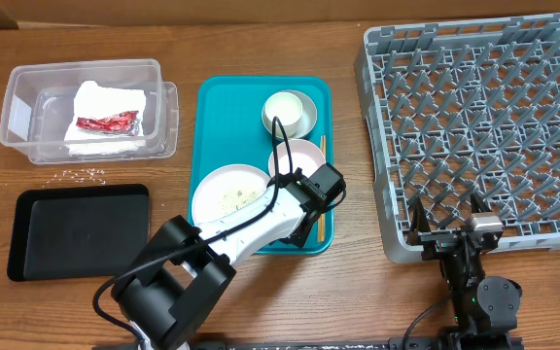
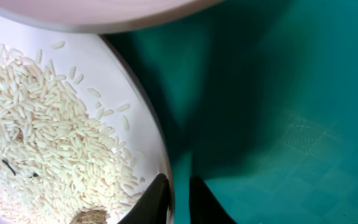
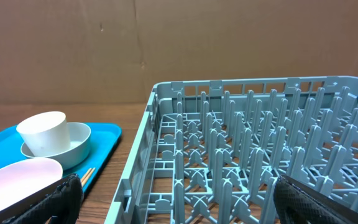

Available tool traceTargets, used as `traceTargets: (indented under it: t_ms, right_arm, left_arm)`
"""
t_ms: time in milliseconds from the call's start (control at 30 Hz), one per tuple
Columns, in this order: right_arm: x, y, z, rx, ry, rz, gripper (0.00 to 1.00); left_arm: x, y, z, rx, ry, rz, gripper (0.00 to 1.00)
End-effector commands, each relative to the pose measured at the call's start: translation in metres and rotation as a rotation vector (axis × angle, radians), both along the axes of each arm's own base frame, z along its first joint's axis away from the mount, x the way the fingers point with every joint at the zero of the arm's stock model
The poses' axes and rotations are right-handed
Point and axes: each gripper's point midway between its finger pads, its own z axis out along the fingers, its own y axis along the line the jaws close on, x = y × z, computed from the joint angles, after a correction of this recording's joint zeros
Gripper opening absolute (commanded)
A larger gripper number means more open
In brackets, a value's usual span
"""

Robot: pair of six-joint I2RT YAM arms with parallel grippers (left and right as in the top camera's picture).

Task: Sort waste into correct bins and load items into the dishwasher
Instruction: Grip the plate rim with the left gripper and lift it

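Observation:
The round pale plate (image 1: 224, 194) holding loose rice (image 2: 36, 143) lies on the teal tray (image 1: 222, 117). My left gripper (image 1: 304, 194) is at the plate's right edge. In the left wrist view its fingers (image 2: 178, 194) are closed astride the plate's rim (image 2: 148, 112). A small white bowl (image 1: 297, 157) sits behind the plate. A white cup (image 1: 285, 107) stands in a grey-green bowl (image 1: 309, 122). Chopsticks (image 1: 323, 146) lie along the tray's right side. My right gripper (image 1: 452, 231) is wide open and empty at the front of the grey dish rack (image 1: 484, 126).
A clear tub (image 1: 27, 97) at the back left holds white napkins (image 1: 105, 102) and a red wrapper (image 1: 107, 122). A black tray (image 1: 76, 228) lies in front of it. Loose rice grains (image 1: 86, 175) lie on the table between them.

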Motion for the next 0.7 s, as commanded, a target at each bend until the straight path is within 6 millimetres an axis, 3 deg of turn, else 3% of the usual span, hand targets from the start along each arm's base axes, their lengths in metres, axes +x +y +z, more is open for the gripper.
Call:
traceTargets:
  t_ms: [0, 67, 400, 667]
  right_arm:
    - [0.000, 0.000, -0.001, 0.000, -0.006, 0.000, 1.00]
    - [0.000, 0.000, -0.001, 0.000, -0.006, 0.000, 1.00]
    - [0.000, 0.000, -0.001, 0.000, -0.006, 0.000, 1.00]
    - [0.000, 0.000, -0.001, 0.000, -0.006, 0.000, 1.00]
  left_arm:
    - [0.000, 0.005, -0.006, 0.021, 0.001, 0.014, 0.10]
    - [0.000, 0.006, -0.005, 0.022, 0.002, 0.014, 0.04]
    - [-0.005, 0.011, -0.002, 0.045, 0.024, 0.039, 0.04]
    - [0.001, 0.012, 0.024, 0.084, 0.014, 0.071, 0.04]
